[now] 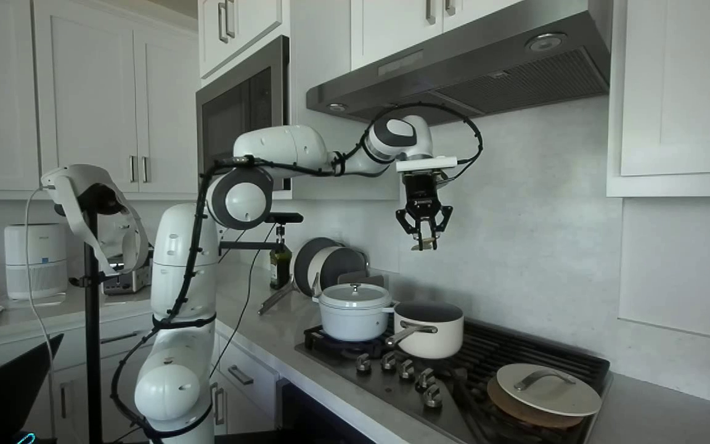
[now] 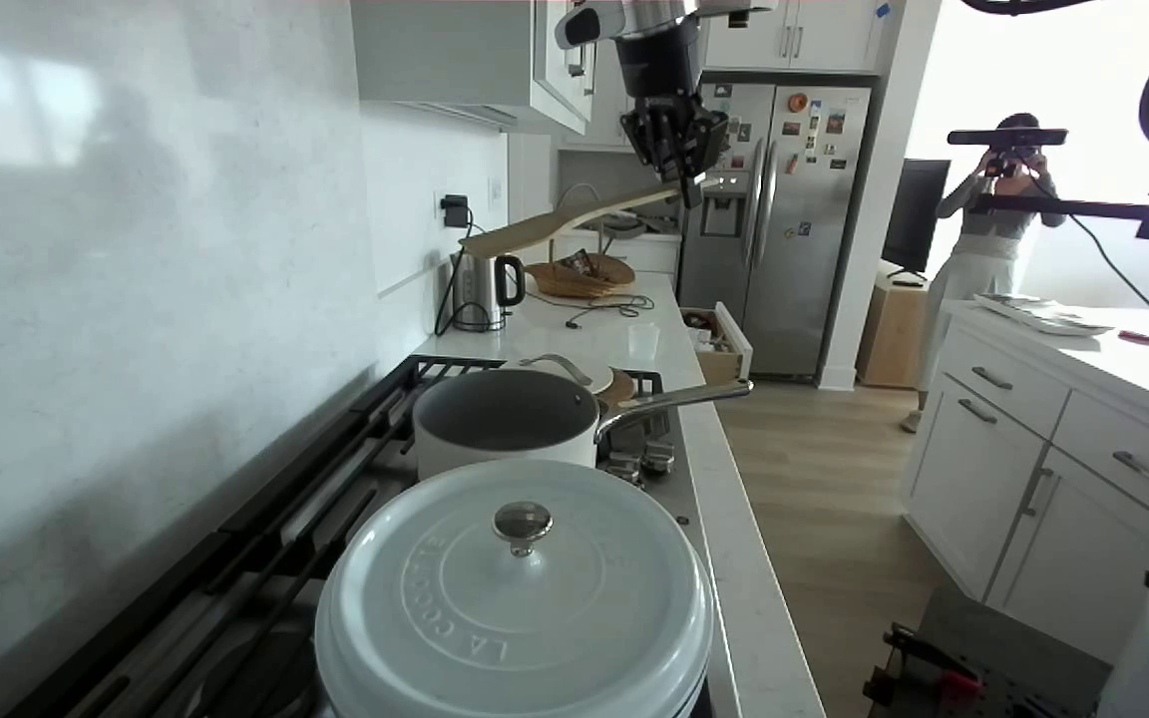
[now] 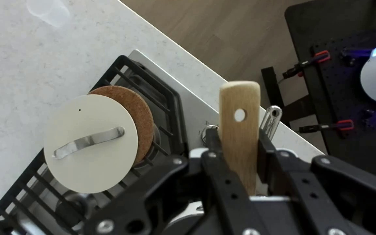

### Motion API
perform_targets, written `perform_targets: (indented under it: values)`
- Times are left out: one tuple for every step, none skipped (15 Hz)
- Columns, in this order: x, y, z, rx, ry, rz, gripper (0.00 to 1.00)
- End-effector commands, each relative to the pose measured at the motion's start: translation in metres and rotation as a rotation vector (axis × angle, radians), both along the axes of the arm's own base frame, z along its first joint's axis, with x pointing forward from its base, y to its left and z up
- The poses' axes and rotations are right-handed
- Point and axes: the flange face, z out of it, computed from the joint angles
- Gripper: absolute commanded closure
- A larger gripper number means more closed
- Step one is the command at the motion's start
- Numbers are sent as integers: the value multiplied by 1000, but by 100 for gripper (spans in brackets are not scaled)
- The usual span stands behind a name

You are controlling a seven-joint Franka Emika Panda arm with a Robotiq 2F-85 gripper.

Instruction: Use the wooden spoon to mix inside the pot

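In an exterior view my gripper [image 1: 427, 245] hangs well above the uncovered saucepan [image 1: 436, 338]. In an exterior view the wooden spoon [image 2: 525, 234] reaches left toward the wall [image 2: 186, 349], nearly level, broad end lower; I'd judge it must tip steeply to enter. In the wrist view my fingers [image 3: 215, 166] clench its holed handle end.

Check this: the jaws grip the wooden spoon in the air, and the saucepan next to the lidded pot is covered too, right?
No, the saucepan next to the lidded pot is uncovered; both exterior views show its open top. The jaws do grip the wooden spoon in the air.
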Motion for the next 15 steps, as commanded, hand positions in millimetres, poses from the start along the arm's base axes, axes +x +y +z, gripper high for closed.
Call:
perform_targets:
  values:
    - [14,-19,-1,35,5,-100,93]
    - [18,-26,-2,36,4,-124,93]
    - [22,-34,-4,32,0,-144,93]
    - [26,-42,-6,28,-9,-170,93]
    - [29,-50,-7,26,-8,-190,93]
    - [32,-59,-9,22,-10,-215,93]
    - [35,-68,-10,20,-13,-235,93]
    - [37,-78,-11,20,-17,-264,93]
    - [39,-88,-12,19,-21,-291,93]
    - [41,-99,-12,18,-22,-316,93]
    - [42,-108,-12,14,-26,-342,93]
    - [43,-118,-13,15,-24,-367,93]
    - [43,-130,-15,16,-23,-395,93]
    - [44,-140,-16,15,-22,-422,93]
    - [45,-150,-17,12,-23,-451,93]
